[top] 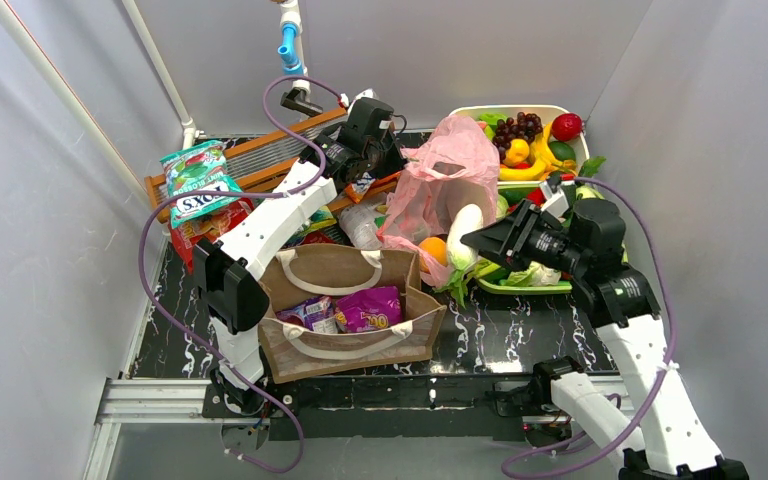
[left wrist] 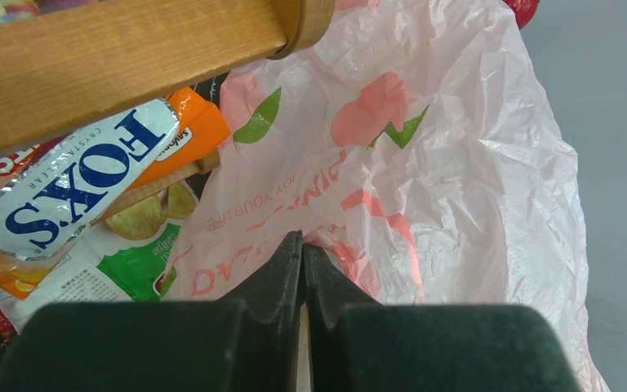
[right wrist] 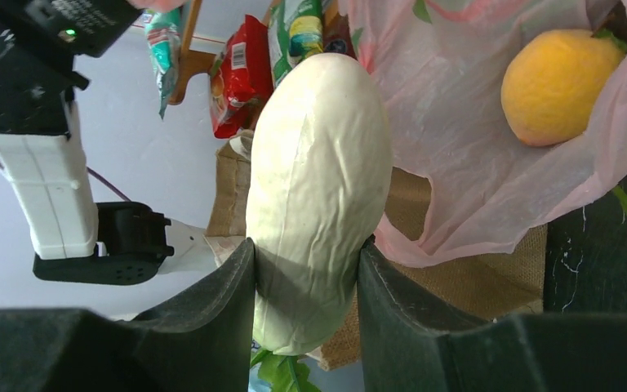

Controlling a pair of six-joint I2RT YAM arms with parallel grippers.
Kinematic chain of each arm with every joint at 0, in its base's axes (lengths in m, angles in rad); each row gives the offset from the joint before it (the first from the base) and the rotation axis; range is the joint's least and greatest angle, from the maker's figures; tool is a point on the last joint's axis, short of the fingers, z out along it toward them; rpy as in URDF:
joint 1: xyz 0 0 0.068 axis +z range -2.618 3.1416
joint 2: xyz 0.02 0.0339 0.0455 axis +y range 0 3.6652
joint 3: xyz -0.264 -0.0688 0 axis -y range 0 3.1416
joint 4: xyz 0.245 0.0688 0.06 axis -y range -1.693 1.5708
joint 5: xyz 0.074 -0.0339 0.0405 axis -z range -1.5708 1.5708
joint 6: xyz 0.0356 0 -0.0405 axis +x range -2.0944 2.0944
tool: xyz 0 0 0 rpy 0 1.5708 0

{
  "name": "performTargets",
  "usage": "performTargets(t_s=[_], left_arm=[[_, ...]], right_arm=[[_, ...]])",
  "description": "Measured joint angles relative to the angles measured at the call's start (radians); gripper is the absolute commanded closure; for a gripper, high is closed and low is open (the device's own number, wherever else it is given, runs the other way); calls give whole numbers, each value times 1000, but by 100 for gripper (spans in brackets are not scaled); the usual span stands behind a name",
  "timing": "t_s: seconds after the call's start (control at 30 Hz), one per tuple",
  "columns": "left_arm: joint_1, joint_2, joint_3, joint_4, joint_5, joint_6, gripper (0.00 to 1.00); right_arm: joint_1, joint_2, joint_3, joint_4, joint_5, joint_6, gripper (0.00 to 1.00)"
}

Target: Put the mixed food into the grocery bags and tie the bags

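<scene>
Right claw (right wrist: pixel 308 249) gripping radish (right wrist: pixel 318 147), outstretched left claw (left wrist: pixel 303 243) pinching pink bag (left wrist: pixel 457 163)

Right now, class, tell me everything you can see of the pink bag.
The pink bag is thin, translucent, crinkled plastic printed with red fruit, green leaves and lettering. It stands puffed up behind the tote, beside the tray. The left gripper is shut on a fold of it. An orange sits in its mouth, near the white vegetable held by the right gripper.
</scene>
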Motion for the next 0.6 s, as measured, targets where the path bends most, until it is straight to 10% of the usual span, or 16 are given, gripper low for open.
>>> performTargets(t_s=[0.6], left_arm=[[0, 0, 0, 0, 13, -7, 100]], right_arm=[[1, 404, 232, 43, 40, -87, 73]])
